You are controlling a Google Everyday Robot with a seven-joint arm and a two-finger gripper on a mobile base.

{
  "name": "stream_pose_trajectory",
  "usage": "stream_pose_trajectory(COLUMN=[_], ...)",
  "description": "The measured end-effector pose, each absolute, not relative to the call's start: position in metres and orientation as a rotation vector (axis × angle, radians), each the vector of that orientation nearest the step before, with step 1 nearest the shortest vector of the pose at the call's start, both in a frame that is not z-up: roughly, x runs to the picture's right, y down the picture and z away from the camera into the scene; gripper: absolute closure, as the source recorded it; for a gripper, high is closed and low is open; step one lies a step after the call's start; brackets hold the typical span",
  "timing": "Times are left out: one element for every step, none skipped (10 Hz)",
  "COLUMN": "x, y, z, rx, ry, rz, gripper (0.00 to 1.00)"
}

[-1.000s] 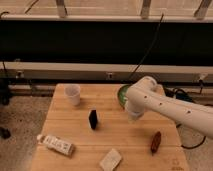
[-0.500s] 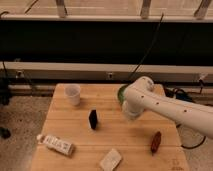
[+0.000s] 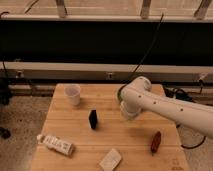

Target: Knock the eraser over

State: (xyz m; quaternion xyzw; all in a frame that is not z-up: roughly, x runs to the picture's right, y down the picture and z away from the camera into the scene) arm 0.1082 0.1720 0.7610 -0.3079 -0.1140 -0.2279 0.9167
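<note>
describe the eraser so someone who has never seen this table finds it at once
On the wooden table, look left of centre, between the white cup at the back and the white patterned box at the front. The eraser stands upright there, touching nothing, left of the gripper that hangs over the table. It is the only black thing on it, a small block taller than wide.

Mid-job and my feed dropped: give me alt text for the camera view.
A small black eraser stands upright mid-table, with the robot's gripper off to its right in frame, not touching it. On the wooden table also sit a white cup at the back left and a patterned box, white pad and brown object along the front.
</note>
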Motion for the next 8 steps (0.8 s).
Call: stream_pose_trajectory(x=[0.107,0.103,0.102,0.102,0.1,0.096,0.092,0.091], y=[0.173,0.172,0.173,0.173,0.173,0.173,0.173,0.173], z=[0.761,0.762,0.762,0.763,0.763,0.764,0.764,0.764], rx=[-0.636,-0.637,-0.639,-0.641,-0.642,-0.643,-0.642,-0.643], ry=[-0.237,-0.241,-0.243,-0.245,-0.249,-0.253,-0.255,-0.255], rz=[-0.474,-0.481,-0.486,-0.489,-0.495,-0.504,-0.512,-0.517], gripper=[0.95,0.95,0.95,0.95,0.95,0.95,0.95,0.95])
